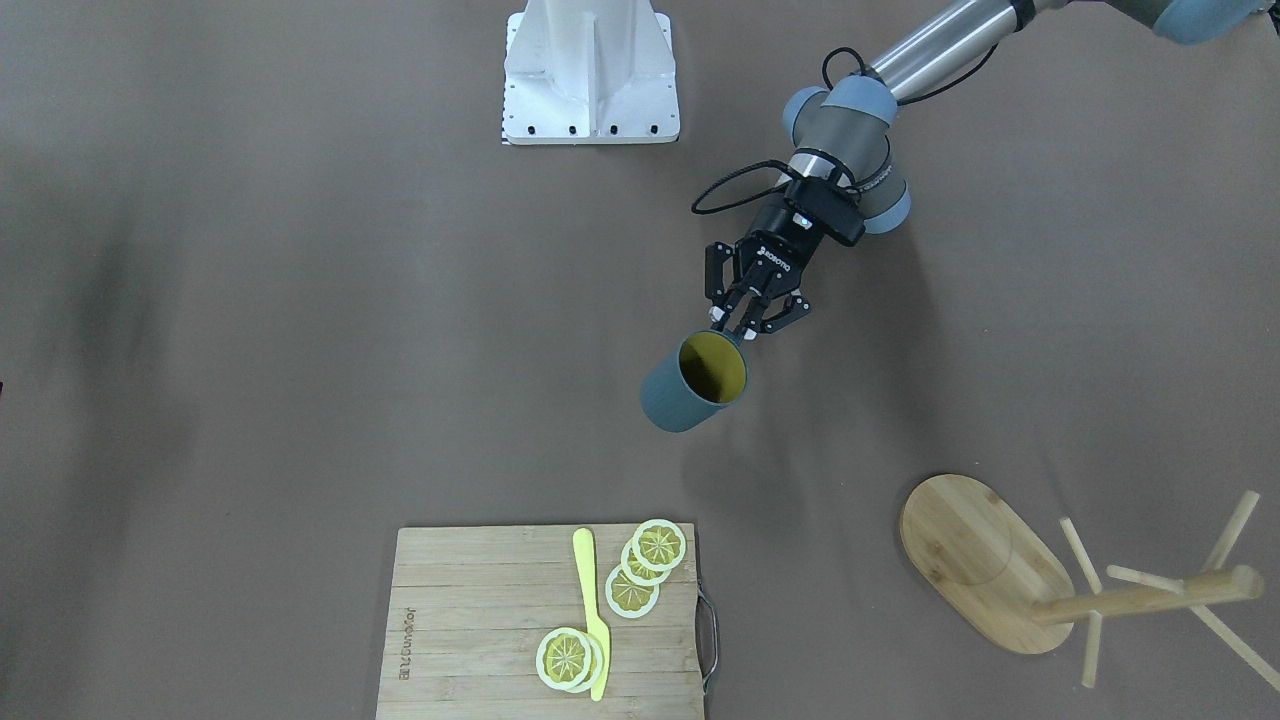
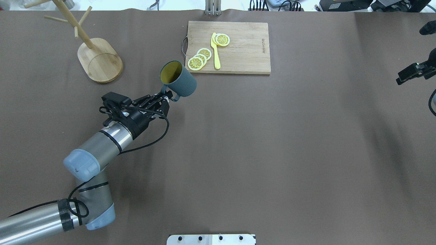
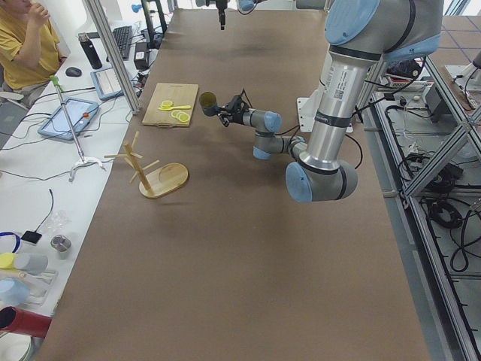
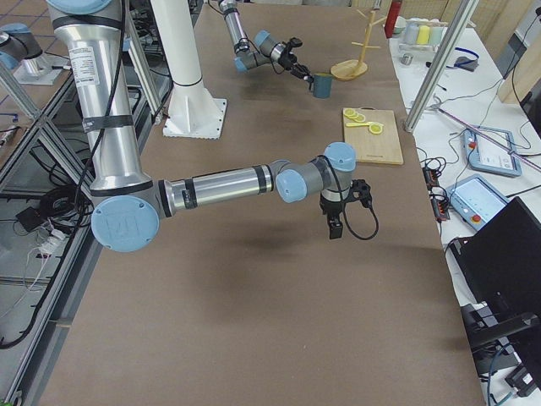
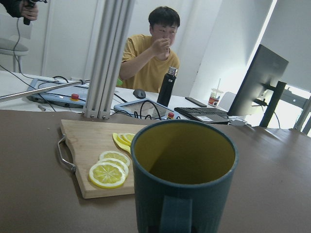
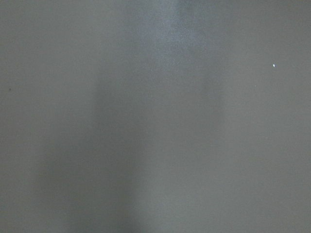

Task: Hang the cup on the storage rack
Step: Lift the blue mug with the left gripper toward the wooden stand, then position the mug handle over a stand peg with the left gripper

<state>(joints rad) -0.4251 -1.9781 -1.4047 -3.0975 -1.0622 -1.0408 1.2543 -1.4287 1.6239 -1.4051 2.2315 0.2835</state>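
Observation:
My left gripper [image 2: 166, 98] is shut on the loop handle of the dark slate-blue cup [image 2: 178, 80] and holds it tilted above the table, showing its yellow-green inside. The cup also shows in the front view [image 1: 690, 385] below the left gripper [image 1: 738, 325], and at the lower middle of the left wrist view [image 5: 182, 179]. The bamboo storage rack [image 2: 99, 59] stands at the far left, its pegs bare, well apart from the cup; it also shows in the front view [image 1: 975, 560]. My right gripper [image 2: 413, 72] hangs at the right edge over bare table; I cannot tell how its fingers stand.
A wooden cutting board [image 2: 245, 51] with lemon slices [image 2: 200, 58] and a yellow knife [image 2: 215, 51] lies at the far middle, just beyond the cup. The robot's base plate [image 1: 590, 75] is at the near edge. A person sits beyond the far edge [image 5: 150, 53].

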